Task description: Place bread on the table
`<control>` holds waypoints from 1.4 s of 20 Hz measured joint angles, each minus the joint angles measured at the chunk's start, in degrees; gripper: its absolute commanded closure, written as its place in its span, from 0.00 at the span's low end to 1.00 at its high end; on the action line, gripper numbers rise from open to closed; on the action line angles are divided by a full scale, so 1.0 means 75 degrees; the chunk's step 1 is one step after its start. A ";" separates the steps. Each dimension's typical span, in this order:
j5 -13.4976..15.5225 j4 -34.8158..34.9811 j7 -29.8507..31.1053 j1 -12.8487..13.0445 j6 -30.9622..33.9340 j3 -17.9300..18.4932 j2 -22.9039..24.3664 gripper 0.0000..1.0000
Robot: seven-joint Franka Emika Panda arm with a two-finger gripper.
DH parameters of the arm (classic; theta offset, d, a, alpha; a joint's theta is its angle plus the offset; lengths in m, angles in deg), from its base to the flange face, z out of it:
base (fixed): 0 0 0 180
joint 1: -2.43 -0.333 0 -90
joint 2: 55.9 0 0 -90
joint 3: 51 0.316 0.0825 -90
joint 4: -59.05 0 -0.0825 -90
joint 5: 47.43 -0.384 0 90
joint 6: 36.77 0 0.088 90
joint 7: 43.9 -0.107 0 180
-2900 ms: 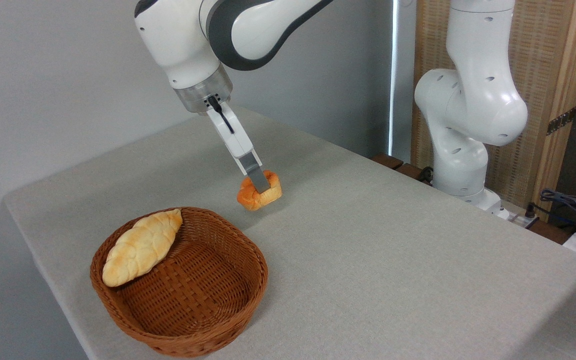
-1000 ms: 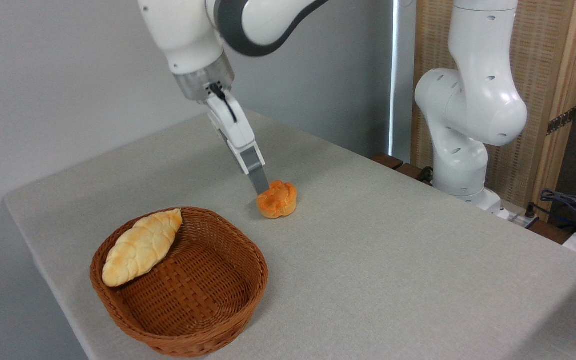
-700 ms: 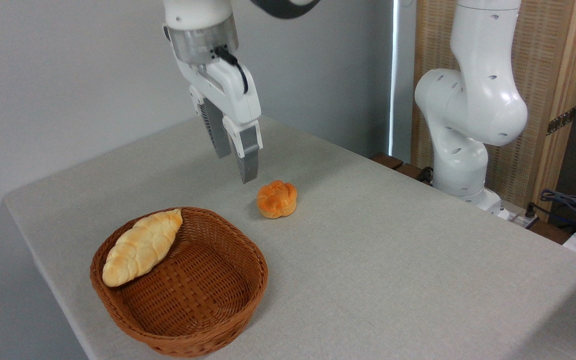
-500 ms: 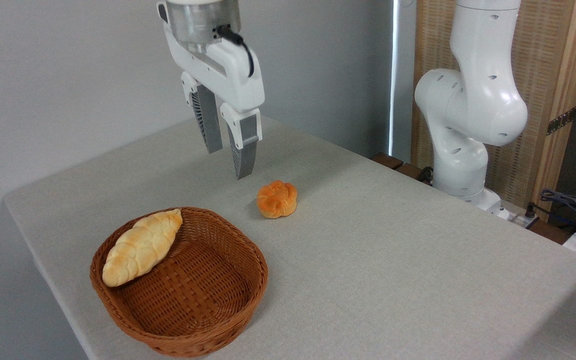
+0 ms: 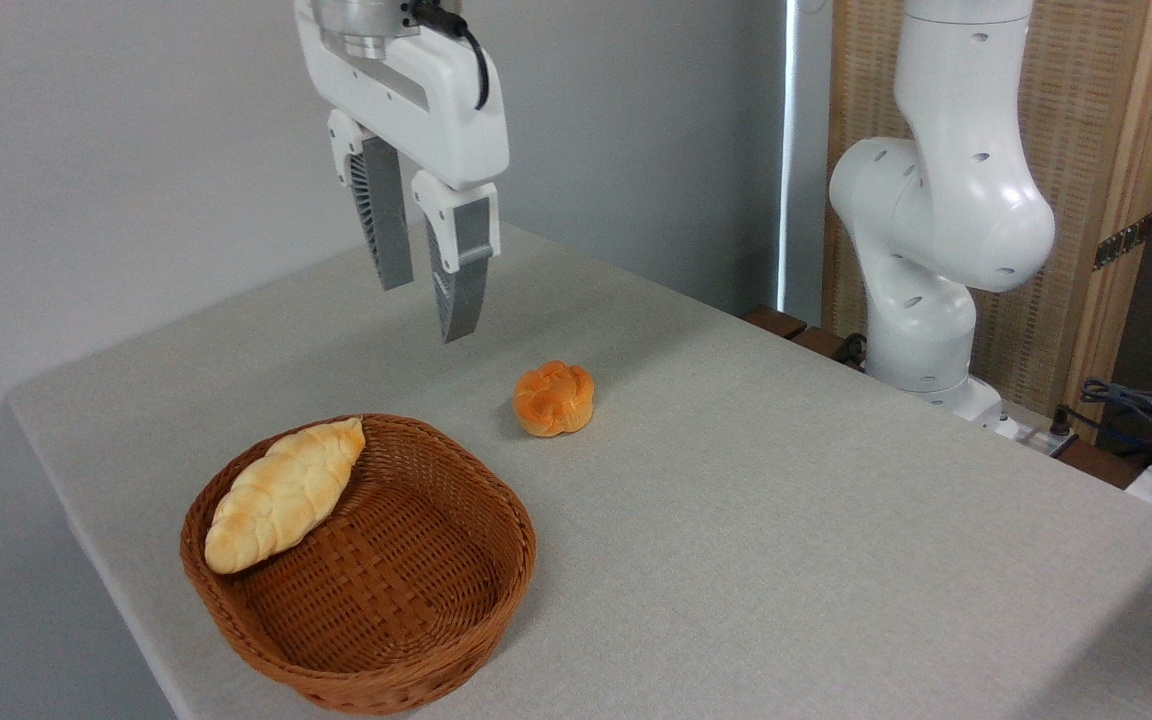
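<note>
The bread (image 5: 554,397), a small round orange bun with a knotted top, rests upright on the grey-beige table (image 5: 736,480) near its middle, free of any grip. My gripper (image 5: 426,300) hangs in the air above and to the left of the bun, well clear of it. It is open, its two grey fingers point down and nothing sits between them.
A brown wicker basket (image 5: 361,565) stands at the front left of the table, with a pale-yellow braided loaf (image 5: 281,493) leaning on its left rim. The white robot base (image 5: 936,250) rises at the back right, with cables (image 5: 1136,410) beside it.
The gripper carried the bun down to the table, let go of it and opened. It has since risen and drifted left, away from the bun, which stays where it was set.
</note>
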 measured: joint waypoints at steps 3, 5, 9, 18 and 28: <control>0.0000 -0.0316 0.0000 0.0000 0.0002 0.0000 -0.0296 0.00; 0.0000 -0.0392 0.0001 -0.0004 0.0005 0.0012 -0.0389 0.00; 0.0000 -0.0406 0.0224 -0.0007 0.0017 0.0046 -0.0419 0.00; 0.0000 -0.0406 0.0316 -0.0009 0.0019 0.0118 -0.0573 0.00; 0.0008 -0.0406 0.0315 -0.0479 0.0035 -0.0058 -0.0631 0.00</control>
